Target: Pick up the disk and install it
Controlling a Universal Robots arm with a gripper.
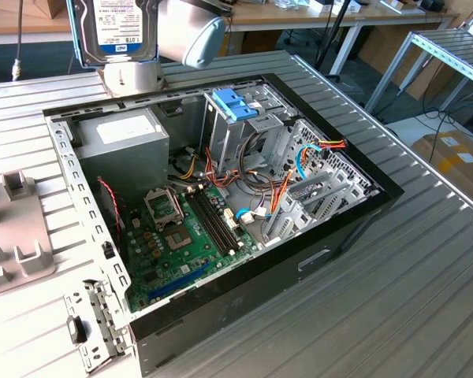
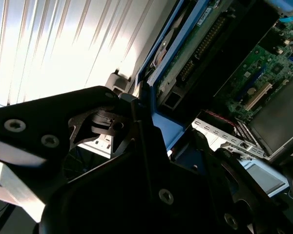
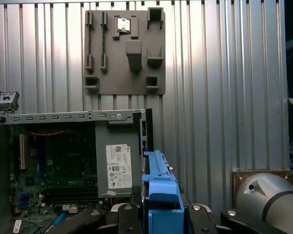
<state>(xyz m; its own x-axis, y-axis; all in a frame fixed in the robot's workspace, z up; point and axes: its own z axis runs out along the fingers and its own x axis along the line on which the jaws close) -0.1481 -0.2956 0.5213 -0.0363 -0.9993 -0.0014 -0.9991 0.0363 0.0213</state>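
The disk (image 1: pixel 110 27), a silver drive with a white and blue label in a bright blue carrier, hangs upright in the air over the back corner of the open computer case (image 1: pixel 315 252) on the exterior view's left. My gripper (image 3: pixel 158 210) is shut on the disk, with its black fingers (image 3: pixel 124 214) pressed against both sides of the blue carrier (image 3: pixel 158 187). In the second wrist view the blue carrier (image 2: pixel 158 124) and the drive's circuit-board side (image 2: pixel 198 51) rise out of the black gripper body.
Inside the case lie the grey power supply (image 1: pixel 122 146), the green motherboard (image 1: pixel 181 244), loose cables and a drive cage topped by a pale blue latch (image 1: pixel 235 104). A grey fixture plate (image 3: pixel 124 53) rests on the ribbed metal table beside the case. The arm's joint (image 1: pixel 189 35) hangs behind the disk.
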